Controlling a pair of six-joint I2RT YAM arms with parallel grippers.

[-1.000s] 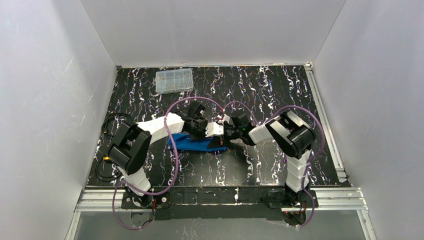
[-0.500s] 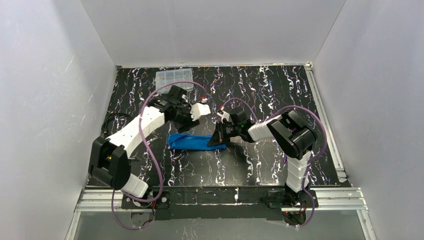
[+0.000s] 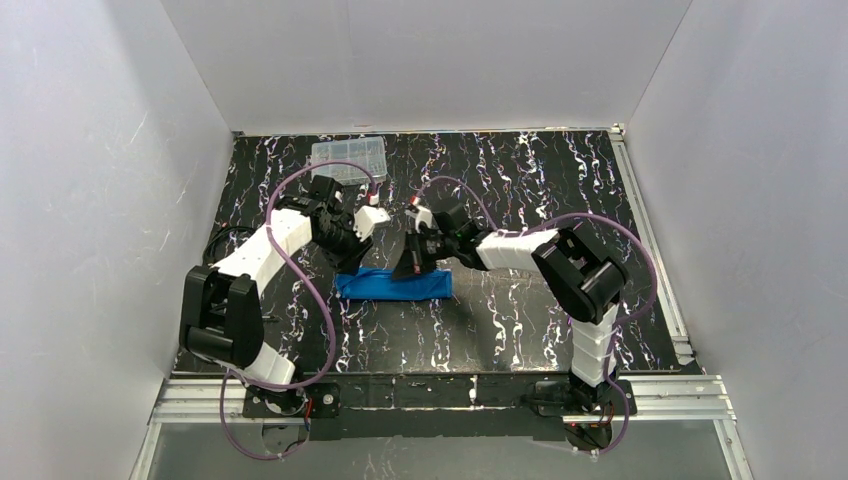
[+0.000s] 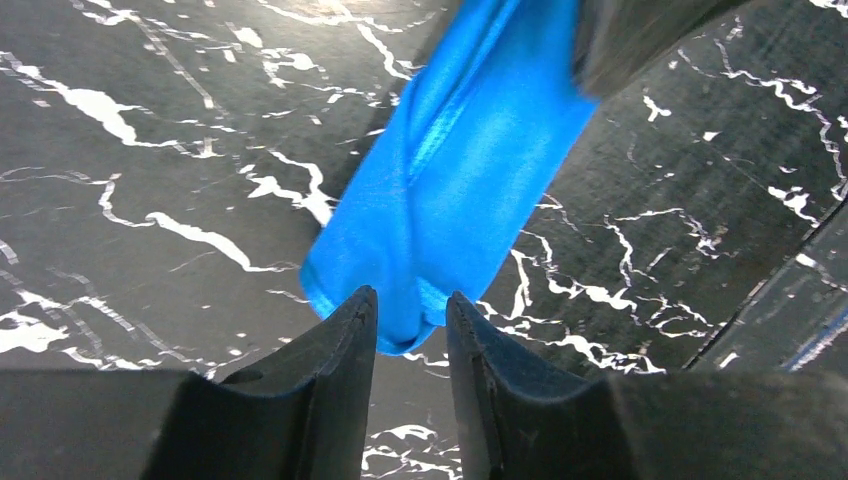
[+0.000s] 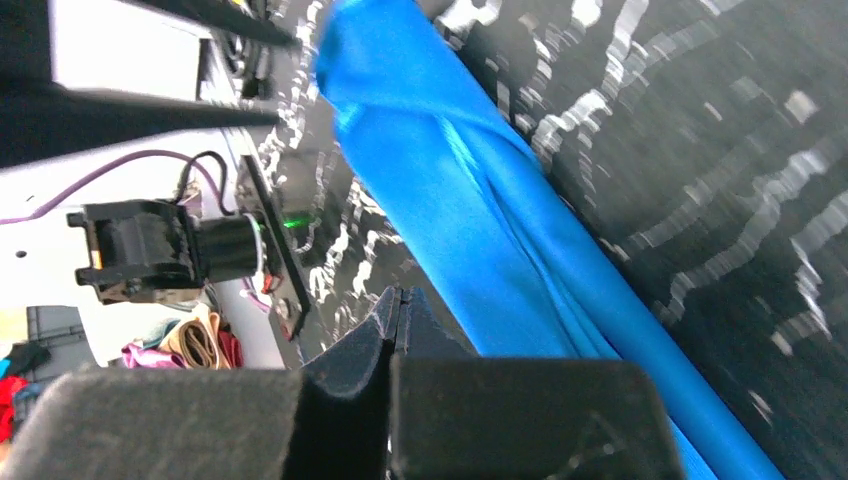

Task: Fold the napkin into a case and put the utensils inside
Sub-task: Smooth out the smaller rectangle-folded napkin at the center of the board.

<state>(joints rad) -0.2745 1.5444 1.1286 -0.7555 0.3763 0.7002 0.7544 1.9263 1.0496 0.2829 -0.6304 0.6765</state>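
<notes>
Black white-veined tabletop (image 3: 600,180) under blue napkin (image 3: 392,285); white walls (image 3: 420,60).

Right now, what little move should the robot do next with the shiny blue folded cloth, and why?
Probably lower the left end effector onto the cloth and grip it. The bright blue folded cloth strip already lies flat, and that end effector hangs over it part open, holding nothing.

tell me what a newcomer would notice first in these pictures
The bright blue shiny cloth folded into a narrow strip stands out at the middle of the black, white-veined table. Over it hang the left gripper, slightly open near its left end, and the right gripper, shut. A clear plastic compartment box sits at the far left.
</notes>
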